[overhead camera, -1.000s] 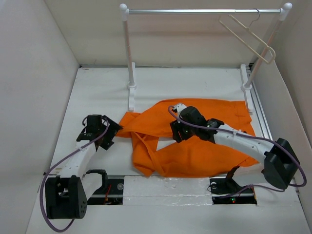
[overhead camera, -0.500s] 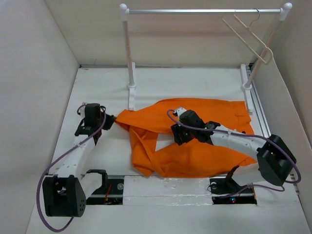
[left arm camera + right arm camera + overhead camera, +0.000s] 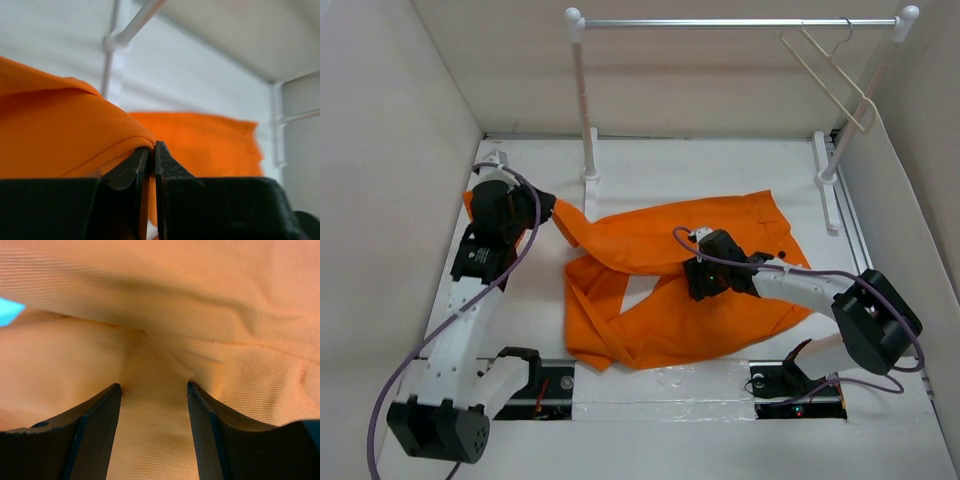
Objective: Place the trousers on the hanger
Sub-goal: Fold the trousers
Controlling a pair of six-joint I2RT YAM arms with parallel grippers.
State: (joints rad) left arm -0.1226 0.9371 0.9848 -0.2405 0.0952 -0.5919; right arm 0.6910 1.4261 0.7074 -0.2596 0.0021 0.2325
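Overhead, the orange trousers (image 3: pixel 660 300) lie crumpled mid-table (image 3: pixel 700 160). One leg is drawn out leftward and up to the left gripper (image 3: pixel 546 209), and the right gripper (image 3: pixel 705 281) rests over the cloth's middle. The thin triangular hanger (image 3: pixel 820 82) hangs tilted at the right end of the rack (image 3: pixel 720 22), on its silver bar, well apart from the trousers. From the left wrist, black jaws are pinched on a twill fold, with a blurred white post behind. From the right wrist, the jaws stand apart over finely ribbed, creased cloth.
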